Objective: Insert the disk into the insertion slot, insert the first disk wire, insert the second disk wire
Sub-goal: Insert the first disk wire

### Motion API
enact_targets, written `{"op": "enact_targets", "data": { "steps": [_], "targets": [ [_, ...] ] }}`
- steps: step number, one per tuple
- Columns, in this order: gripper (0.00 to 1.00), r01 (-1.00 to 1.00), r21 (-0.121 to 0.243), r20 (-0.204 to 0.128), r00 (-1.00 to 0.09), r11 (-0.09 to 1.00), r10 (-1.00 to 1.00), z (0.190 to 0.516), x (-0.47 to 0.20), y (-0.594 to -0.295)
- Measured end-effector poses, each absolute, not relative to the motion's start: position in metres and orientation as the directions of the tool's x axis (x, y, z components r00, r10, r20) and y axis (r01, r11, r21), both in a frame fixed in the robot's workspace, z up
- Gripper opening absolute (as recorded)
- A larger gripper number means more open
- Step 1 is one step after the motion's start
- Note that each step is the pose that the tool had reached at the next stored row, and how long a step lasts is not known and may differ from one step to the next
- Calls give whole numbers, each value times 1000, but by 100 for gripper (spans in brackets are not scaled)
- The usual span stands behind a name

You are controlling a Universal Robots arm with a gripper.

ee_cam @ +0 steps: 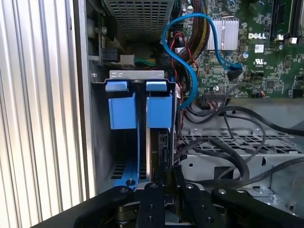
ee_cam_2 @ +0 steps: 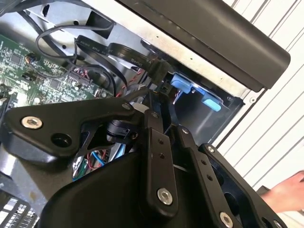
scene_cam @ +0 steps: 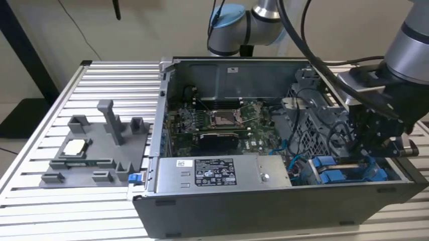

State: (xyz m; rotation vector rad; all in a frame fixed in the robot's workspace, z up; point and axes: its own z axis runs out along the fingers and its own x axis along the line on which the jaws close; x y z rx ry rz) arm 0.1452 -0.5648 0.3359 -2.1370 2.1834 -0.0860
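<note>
A computer case sits on the tabletop, with a parts tray beside it at the exterior view's left. Inside the case, a power supply box lies along the near wall, the circuit board behind it. The drive bay occupies the near corner at the exterior view's right. The disk stands on edge in it, the pincer clamped on its outer end.

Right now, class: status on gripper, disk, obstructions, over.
Gripper low at insertion slot. Disk on edge in slot. Blue cable and black cables crowd beside it.
</note>
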Motion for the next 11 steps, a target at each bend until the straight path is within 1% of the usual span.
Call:
{"op": "enact_targets", "data": {
  "steps": [6,7,8,10,11],
  "targets": [
    [19,-994,-100,-22,-31,33,-999,333,145,-565],
    [20,-994,-100,-22,-31,33,-999,333,145,-565],
    [26,-994,-100,-22,-31,33,-999,334,145,-565],
    [26,-994,-100,-22,-31,33,-999,336,145,-565],
    [33,-994,-100,-22,-31,33,-999,338,145,-565]
  ]
}}
